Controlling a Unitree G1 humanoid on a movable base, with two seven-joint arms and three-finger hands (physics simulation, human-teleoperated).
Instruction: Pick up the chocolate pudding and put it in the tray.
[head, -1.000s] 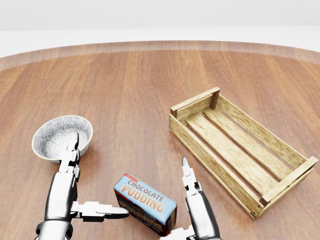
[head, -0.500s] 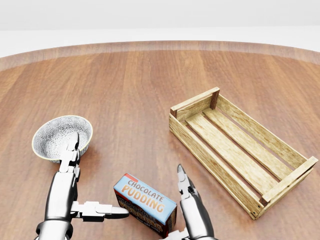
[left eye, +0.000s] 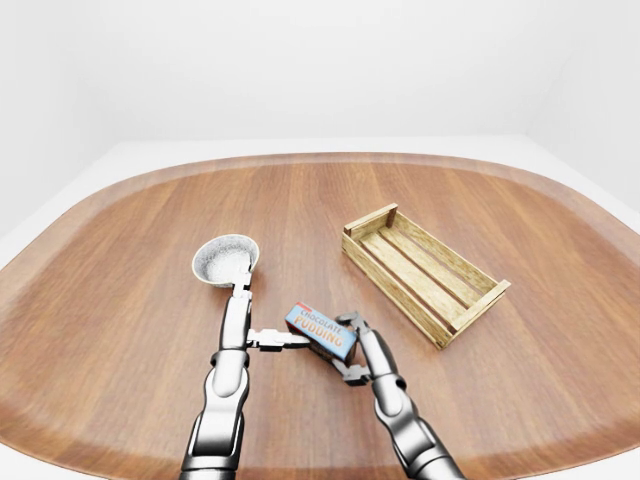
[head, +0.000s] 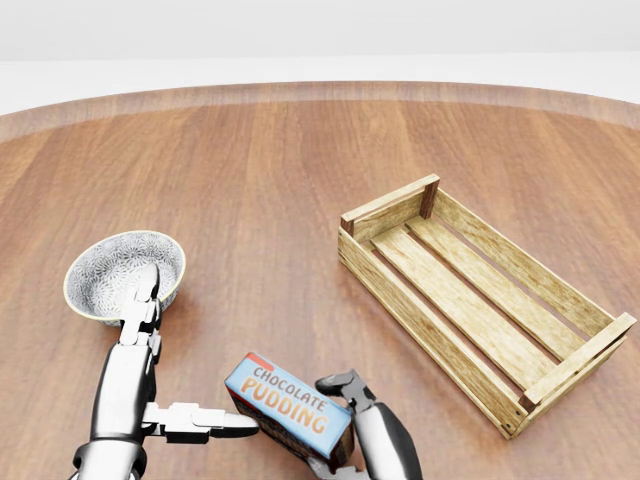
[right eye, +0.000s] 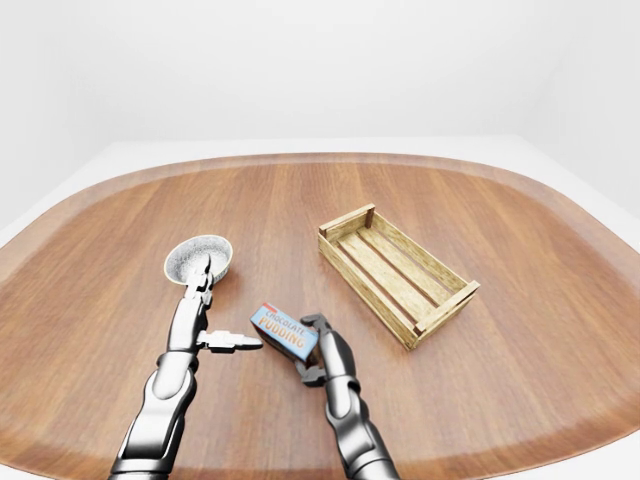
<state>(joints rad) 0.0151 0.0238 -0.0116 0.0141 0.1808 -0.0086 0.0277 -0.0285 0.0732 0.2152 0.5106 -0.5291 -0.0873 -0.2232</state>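
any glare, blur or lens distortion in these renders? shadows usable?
Head view: mostly sharp, some blur on the right hand, the chocolate pudding label is readable; only a soft sheen on the table; faint shadows under the bowl and tray. Left-eye and right-eye views: wide-angle, the table edge bows strongly, things look small and the label is barely legible; light is flat and even, no glare.

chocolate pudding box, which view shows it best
The head view: the chocolate pudding box is large there, its label readable, with the right hand curled round its right end and the left hand at its left end. The two eye views show the same box much smaller, label barely legible, but with the whole tray beside it.
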